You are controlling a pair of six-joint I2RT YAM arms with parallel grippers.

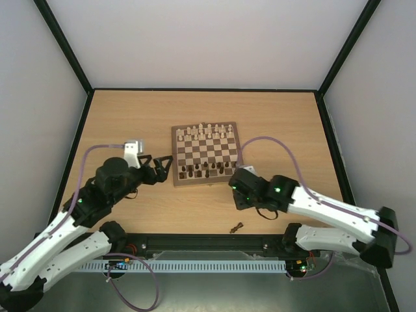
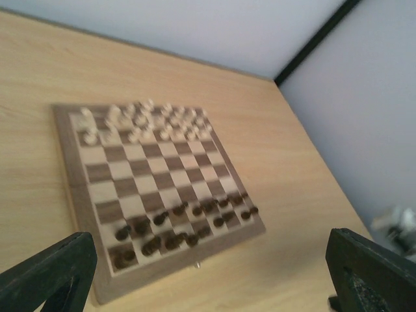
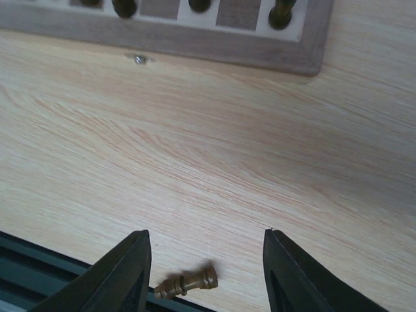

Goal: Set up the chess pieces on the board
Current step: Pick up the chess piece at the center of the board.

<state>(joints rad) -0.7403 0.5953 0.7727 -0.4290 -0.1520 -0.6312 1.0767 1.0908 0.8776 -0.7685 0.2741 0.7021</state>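
One small dark brown wooden chess piece lies on its side on the plain wooden tabletop. It is well apart from the square wooden chessboard of dark brown and cream squares and close to the black rail at the table's near edge. The other dark pieces are gathered on the two rows of the board nearest the arms. The pale cream pieces fill the two far rows. The left wrist view is too blurred to tell whether every dark piece stands upright and centred on its own square. Judged from this, the task is nearly finished: the fallen piece has yet to be picked up and stood on its square, and some pieces may need straightening.

The right arm is bent low, with the right gripper just beside the board's near right corner, above bare table and pointing downward. Its fingers stand partly apart and grip nothing. In its wrist view the fallen piece shows in the gap between them, lying on the table and untouched.

The left arm reaches in from the left, with the left gripper just beside the board's near left corner and facing across it. Its jaws are spread wide and hold nothing.
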